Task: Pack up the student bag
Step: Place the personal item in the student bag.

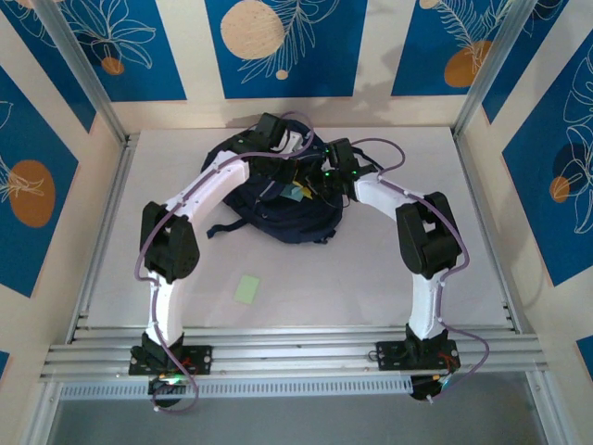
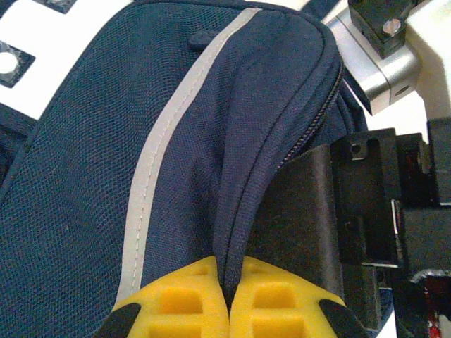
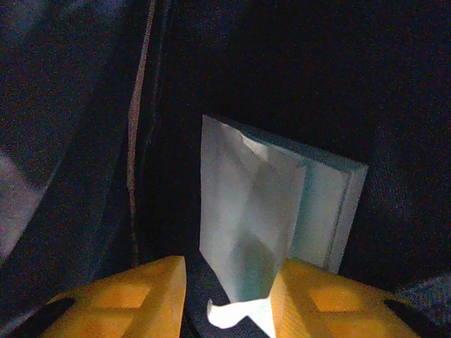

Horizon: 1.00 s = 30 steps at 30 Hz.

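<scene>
Navy student bag (image 2: 91, 176) fabric sits clenched between left fingers (image 2: 180, 296); right fingers (image 3: 141, 296) gape inside it, seemingly straddling pale paper (image 3: 246, 211).

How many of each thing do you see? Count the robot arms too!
Robot arms: 2 (left arm, right arm)
Navy backpack: 1
Green card, lying loose: 1
Pale paper pad, inside the backpack: 1
Total: 5
</scene>
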Each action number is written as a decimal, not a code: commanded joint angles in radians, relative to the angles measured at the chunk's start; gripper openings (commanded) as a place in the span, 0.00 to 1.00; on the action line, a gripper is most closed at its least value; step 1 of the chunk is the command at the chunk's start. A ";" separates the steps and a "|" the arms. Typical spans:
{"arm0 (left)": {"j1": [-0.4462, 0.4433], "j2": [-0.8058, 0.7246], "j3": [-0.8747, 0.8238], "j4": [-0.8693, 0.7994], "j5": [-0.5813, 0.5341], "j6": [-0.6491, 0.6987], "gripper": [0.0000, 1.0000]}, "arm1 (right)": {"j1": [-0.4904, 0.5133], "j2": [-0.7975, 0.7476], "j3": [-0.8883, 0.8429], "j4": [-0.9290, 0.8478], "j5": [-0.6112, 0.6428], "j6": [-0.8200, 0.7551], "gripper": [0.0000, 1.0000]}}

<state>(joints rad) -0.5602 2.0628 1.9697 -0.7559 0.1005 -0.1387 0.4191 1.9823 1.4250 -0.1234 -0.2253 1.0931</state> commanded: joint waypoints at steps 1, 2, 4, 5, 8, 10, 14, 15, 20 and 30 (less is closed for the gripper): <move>-0.007 -0.035 -0.003 0.009 0.031 -0.019 0.00 | 0.006 -0.042 -0.036 0.011 -0.079 -0.054 0.40; -0.005 -0.040 -0.009 0.010 0.024 -0.019 0.00 | 0.000 -0.059 -0.055 0.013 -0.083 -0.062 0.41; 0.003 -0.047 -0.022 0.018 0.019 -0.025 0.00 | -0.008 -0.102 -0.098 0.002 -0.083 -0.094 0.44; 0.006 -0.047 -0.024 0.020 0.022 -0.028 0.00 | -0.007 -0.121 -0.112 -0.018 -0.071 -0.114 0.45; 0.010 -0.044 -0.022 0.021 0.034 -0.041 0.00 | 0.001 -0.177 -0.158 -0.067 -0.010 -0.147 0.38; 0.009 -0.041 -0.022 0.028 0.048 -0.048 0.00 | 0.004 -0.200 -0.199 -0.042 0.011 -0.132 0.29; 0.010 -0.037 -0.017 0.030 0.076 -0.056 0.00 | 0.014 -0.153 -0.194 0.007 0.001 -0.100 0.18; 0.010 -0.038 -0.016 0.029 0.082 -0.056 0.00 | 0.020 -0.128 -0.172 0.011 -0.003 -0.096 0.17; 0.009 -0.044 -0.018 0.018 0.092 -0.058 0.00 | 0.053 0.021 -0.018 0.009 -0.023 -0.091 0.13; 0.012 -0.043 -0.019 0.016 0.082 -0.056 0.00 | 0.065 0.020 0.050 0.055 -0.083 -0.115 0.15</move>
<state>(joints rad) -0.5423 2.0579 1.9484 -0.7376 0.1337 -0.1848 0.4767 2.0552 1.4689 -0.0971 -0.2554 1.0031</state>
